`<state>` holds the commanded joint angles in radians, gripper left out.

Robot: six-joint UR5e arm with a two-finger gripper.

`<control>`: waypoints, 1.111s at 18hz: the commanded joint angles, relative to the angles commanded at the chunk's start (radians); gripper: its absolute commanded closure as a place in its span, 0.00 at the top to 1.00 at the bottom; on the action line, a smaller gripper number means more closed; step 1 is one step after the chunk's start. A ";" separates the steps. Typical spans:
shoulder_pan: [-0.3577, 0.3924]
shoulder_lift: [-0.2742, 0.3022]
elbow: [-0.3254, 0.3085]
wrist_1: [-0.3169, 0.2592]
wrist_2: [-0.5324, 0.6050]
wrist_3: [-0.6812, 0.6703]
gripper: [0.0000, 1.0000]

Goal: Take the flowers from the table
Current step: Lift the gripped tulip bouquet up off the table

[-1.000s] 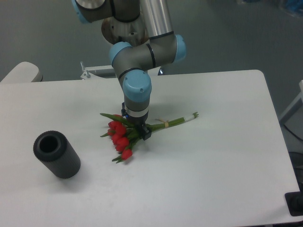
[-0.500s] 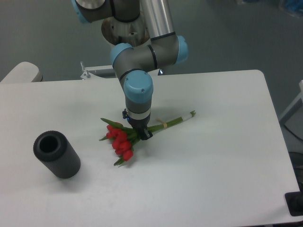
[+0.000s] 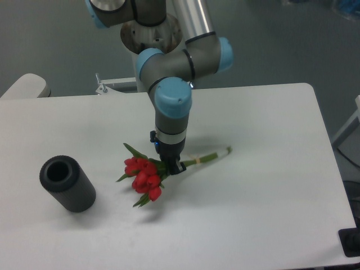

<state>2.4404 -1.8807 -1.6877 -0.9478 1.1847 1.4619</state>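
Observation:
The flowers (image 3: 144, 175) are a small bunch of red tulip buds with green leaves, their stems running up and right to a pale band (image 3: 197, 160) and a light tip. My gripper (image 3: 171, 165) points straight down and is shut on the flowers at the stems just behind the buds. The bunch hangs a little above the white table (image 3: 253, 185), with a soft shadow under it. The fingertips are mostly hidden among the leaves.
A dark grey hollow cylinder (image 3: 67, 183) stands upright at the left of the table. A metal bracket (image 3: 107, 85) sits at the back edge behind the arm's base. The table's right edge runs close to a white frame (image 3: 351, 126).
The gripper has risen and shifted slightly right with the flowers in it; the bunch has come off the table and its shadow has separated from it.

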 joint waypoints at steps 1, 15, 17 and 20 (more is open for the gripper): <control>0.017 0.000 0.028 -0.002 -0.048 0.000 0.33; 0.175 -0.002 0.145 0.012 -0.516 -0.244 0.33; 0.183 -0.002 0.145 0.012 -0.528 -0.244 0.33; 0.189 -0.002 0.151 0.012 -0.537 -0.244 0.33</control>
<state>2.6292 -1.8822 -1.5371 -0.9357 0.6474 1.2180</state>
